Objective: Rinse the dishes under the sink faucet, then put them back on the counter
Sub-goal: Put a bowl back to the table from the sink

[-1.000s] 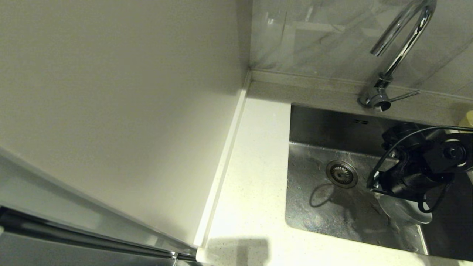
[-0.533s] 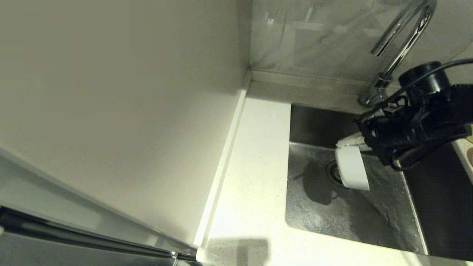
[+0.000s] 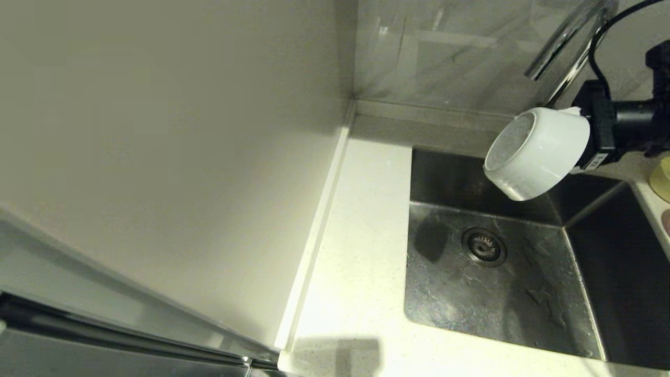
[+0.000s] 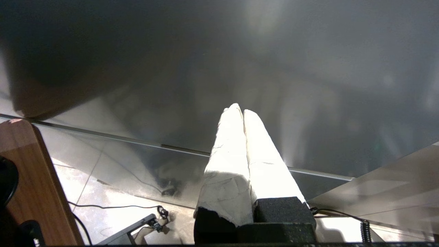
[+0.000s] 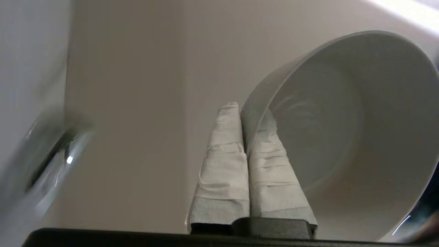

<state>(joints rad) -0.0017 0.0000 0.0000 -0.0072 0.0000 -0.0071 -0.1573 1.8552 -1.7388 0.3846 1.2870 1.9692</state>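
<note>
Gripping a pale bowl (image 3: 536,153) by its rim, the right gripper (image 5: 242,113) holds it tipped sideways above the sink's (image 3: 502,303) back edge, in front of the faucet (image 3: 562,44). Below it lies the drain strainer (image 3: 483,246). White counter (image 3: 356,251) borders the basin, and a yellow dish (image 3: 662,179) sits at the far right. The left gripper (image 4: 239,111), fingers together, is parked away from the sink.

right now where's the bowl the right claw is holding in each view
head view: the pale bowl hangs upper right, tipped on its side above the sink, under the faucet spout, on the right claw.
left wrist view: not in it.
right wrist view: the bowl fills the right half, its rim pinched between the claw's fingers.
shared landmark: the taped white claw fingers clamped on the bowl's rim.
</note>
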